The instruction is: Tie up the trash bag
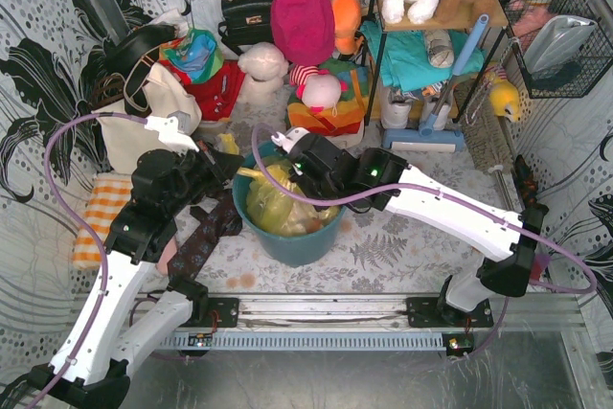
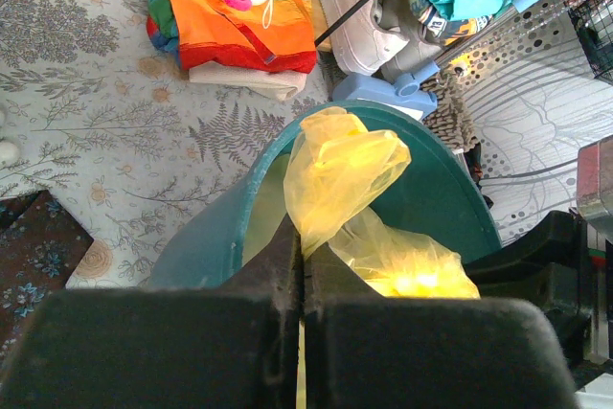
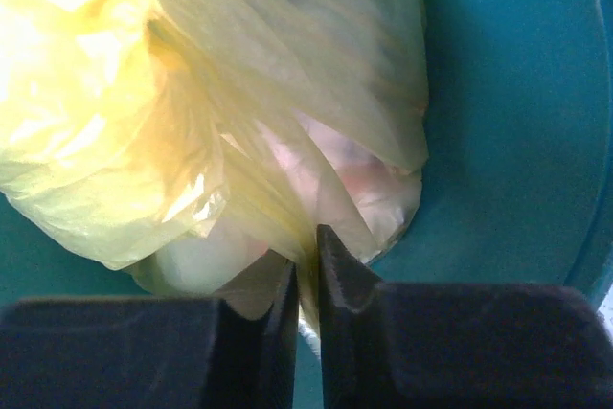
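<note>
Fingers [image 2: 281,270] of my left gripper [image 2: 304,241], from the left wrist: two black pads clamped on a yellow ear of the bag [image 2: 343,165]. The ear rises in a crumpled loop above the rim of the teal bin [image 2: 257,174]. The rest of the bag lies inside the bin. A dark blurred mass at the right edge is probably my other arm.

Right wrist: the fingers [image 3: 343,284] of my right gripper [image 3: 305,254] are pinched on a thin pleat of the bag, low in the frame, with the bin's inner wall behind. Above them the film bulges, glowing yellow-white. Something pale and pinkish shows through it; I cannot tell what.

Top view: both grippers meet over the bin, which stands near the middle of the table [image 1: 402,237]. The left one is at the bin's left rim, the right one over its far side, and the bag fills the bin between them.

I judge that I hold two ears, ready to cross them for a knot. To do this well I should lift both together for slack, grip firmly because thin film slips and tears, and cross them above the bag's mouth without dragging the bin.

Hidden: how much free ear lies beyond my pads. My arms cover the bag's mouth from above, so I cannot tell whether any crossing has begun.
</note>
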